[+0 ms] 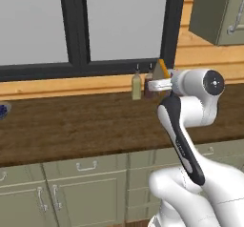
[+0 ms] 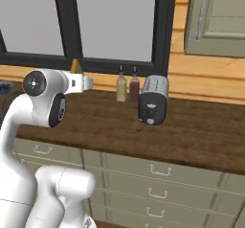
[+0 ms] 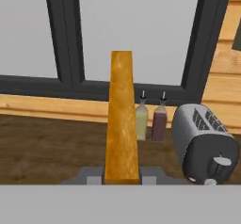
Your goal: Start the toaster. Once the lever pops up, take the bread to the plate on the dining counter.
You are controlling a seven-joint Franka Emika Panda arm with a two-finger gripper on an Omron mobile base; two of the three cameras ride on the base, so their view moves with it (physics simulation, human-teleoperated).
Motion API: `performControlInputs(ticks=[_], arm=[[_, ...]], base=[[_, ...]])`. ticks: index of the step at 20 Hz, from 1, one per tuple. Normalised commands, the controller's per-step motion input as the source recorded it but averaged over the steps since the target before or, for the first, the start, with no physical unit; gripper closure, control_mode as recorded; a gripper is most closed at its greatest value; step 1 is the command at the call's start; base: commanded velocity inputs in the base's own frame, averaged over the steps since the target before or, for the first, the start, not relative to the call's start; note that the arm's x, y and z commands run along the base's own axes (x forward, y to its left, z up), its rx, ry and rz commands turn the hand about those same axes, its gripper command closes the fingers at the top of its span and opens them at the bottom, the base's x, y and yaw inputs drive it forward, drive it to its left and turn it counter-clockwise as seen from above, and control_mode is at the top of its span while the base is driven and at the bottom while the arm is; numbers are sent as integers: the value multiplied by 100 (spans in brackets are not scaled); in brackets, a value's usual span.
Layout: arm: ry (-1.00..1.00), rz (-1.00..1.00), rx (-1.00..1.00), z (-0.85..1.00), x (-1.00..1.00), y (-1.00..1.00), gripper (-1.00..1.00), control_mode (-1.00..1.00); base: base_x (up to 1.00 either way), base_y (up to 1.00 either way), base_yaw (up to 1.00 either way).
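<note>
My gripper [image 3: 121, 178] is shut on the bread [image 3: 122, 119], a tan-orange slice seen edge-on and standing up between the fingers. It is raised above the worktop [image 1: 86, 121], left of the toaster. From the base views the bread [image 1: 163, 68] [image 2: 74, 65] pokes up from the gripper [image 1: 162, 78] [image 2: 79, 74] in front of the window. The silver toaster [image 2: 154, 100] [image 3: 204, 143] stands on the worktop at the right, black end panel and white knob [image 3: 221, 162] facing me. The plate and the dining counter are out of view.
Two small bottles [image 2: 127, 88] [image 3: 150, 119] stand by the wall just left of the toaster. A dark-framed window [image 1: 78, 25] runs behind the worktop. An olive wall cabinet [image 2: 215, 16] hangs at the upper right. Handled drawers [image 2: 158, 172] lie below. A blue object [image 1: 3, 110] sits at the far left.
</note>
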Motion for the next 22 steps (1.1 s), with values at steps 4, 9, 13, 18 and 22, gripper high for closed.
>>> performControlInputs(ticks=[4,9,13,18,22], arm=[[0,0,0,0,0,0,100,100],[0,0,0,0,0,0,100,100],[0,0,0,0,0,0,100,100],[0,0,0,0,0,0,100,100],[0,0,0,0,0,0,100,100]], base=[[2,91,23],[19,85,13],[31,71,39],[15,39,71],[6,25,88]])
